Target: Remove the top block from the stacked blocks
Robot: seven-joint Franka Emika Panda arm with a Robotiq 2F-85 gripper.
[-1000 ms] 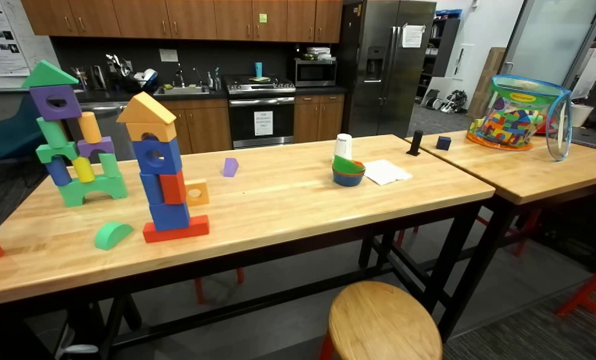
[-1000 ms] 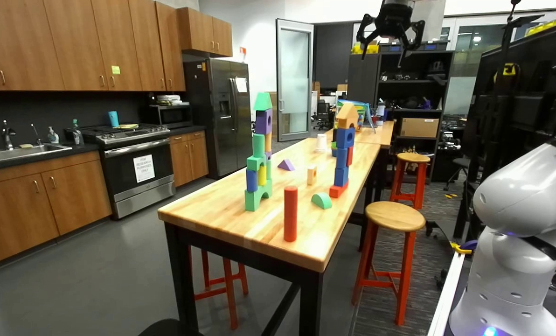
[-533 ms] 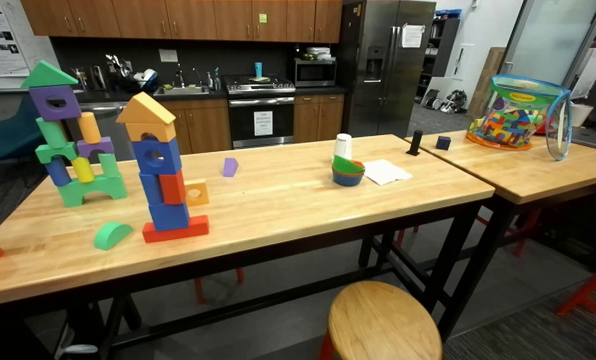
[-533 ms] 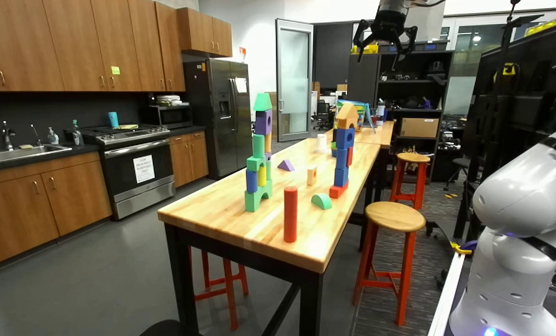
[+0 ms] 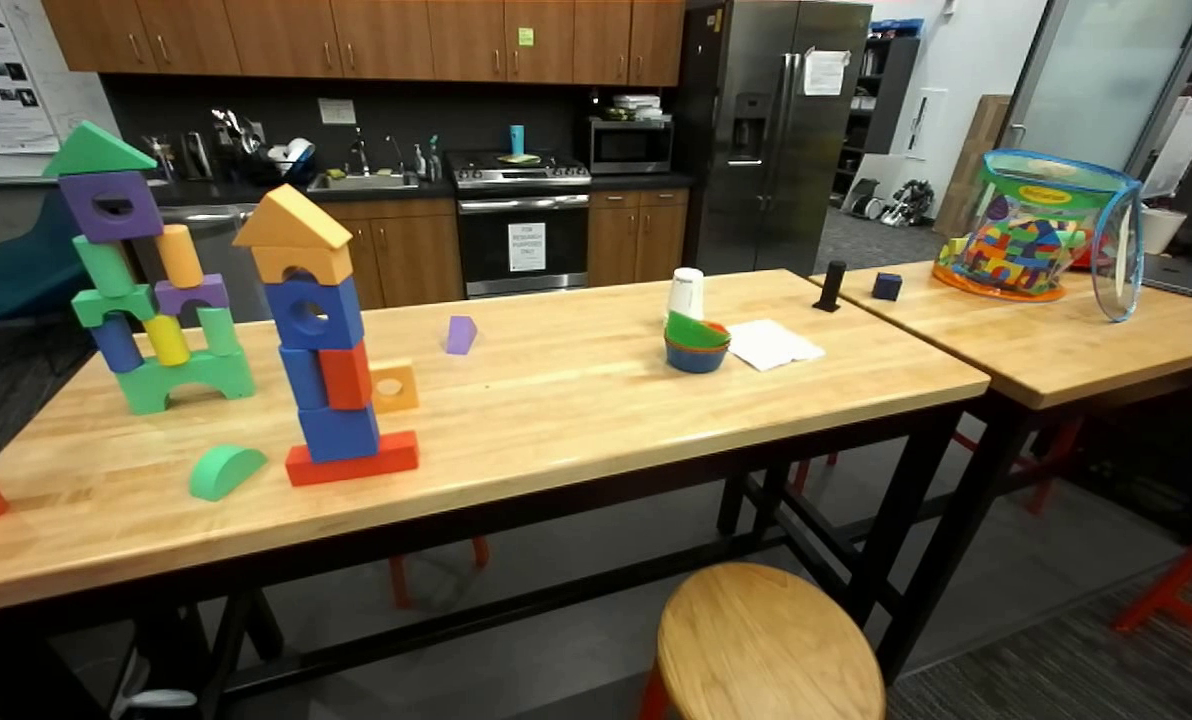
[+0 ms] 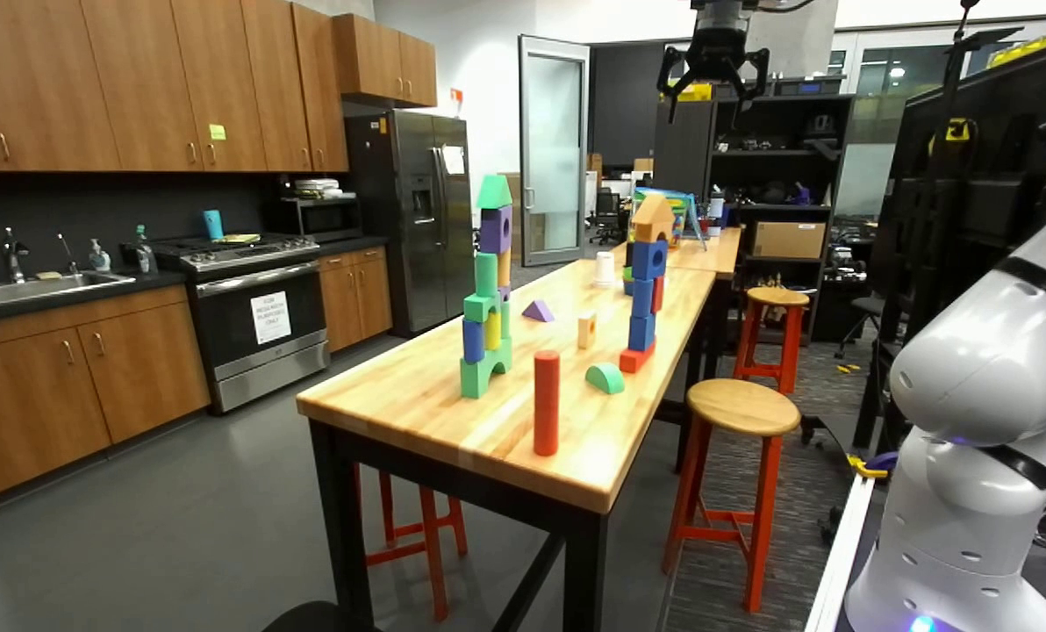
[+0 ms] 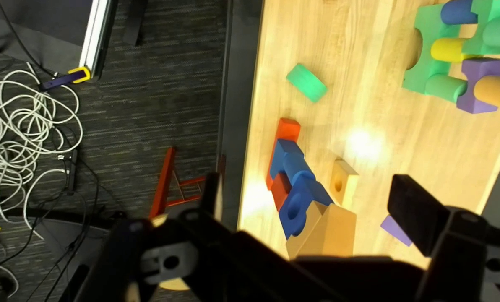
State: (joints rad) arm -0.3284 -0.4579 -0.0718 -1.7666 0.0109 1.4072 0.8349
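- One orange-yellow, roof-shaped top block [image 5: 296, 217] crowned the stacked blocks [image 5: 326, 338] on the bench [image 5: 576, 400] in an exterior view, resting on an arch block [image 5: 331, 262] with nothing touching it from above.
- The claw [image 6: 705, 120] hung spread and without a load in an exterior view, apart from the stacked blocks.
- In the wrist view, the top block appeared framed by the claw's parted sides, ungripped and partly hidden. The step in hand looked like the approach; the next move likely called for centring over the top block, lowering, closing on it alone and lifting straight up without jarring the arch block.
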